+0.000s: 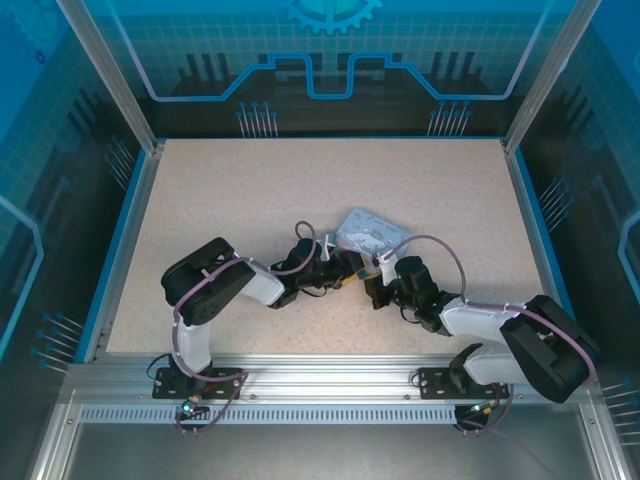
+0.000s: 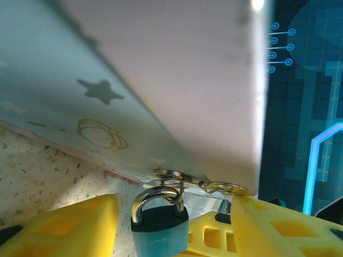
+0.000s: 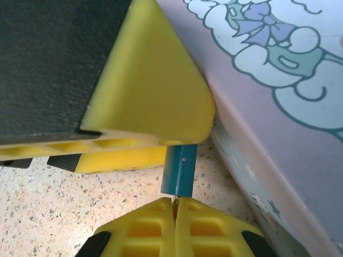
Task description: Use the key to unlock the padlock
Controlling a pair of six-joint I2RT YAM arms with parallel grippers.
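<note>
Left wrist — blocky teal padlock [image 2: 159, 229], silvery-looped — between ribbed yellow fingers [image 2: 69, 227]

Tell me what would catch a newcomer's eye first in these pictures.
The left arm and right arm meet over the table at a pale blue tin. In the left wrist view, a small padlock hangs from the tin's hasp inside the open left gripper. In the right wrist view, the right gripper pinches a sliver of key right at the padlock's end.
</note>
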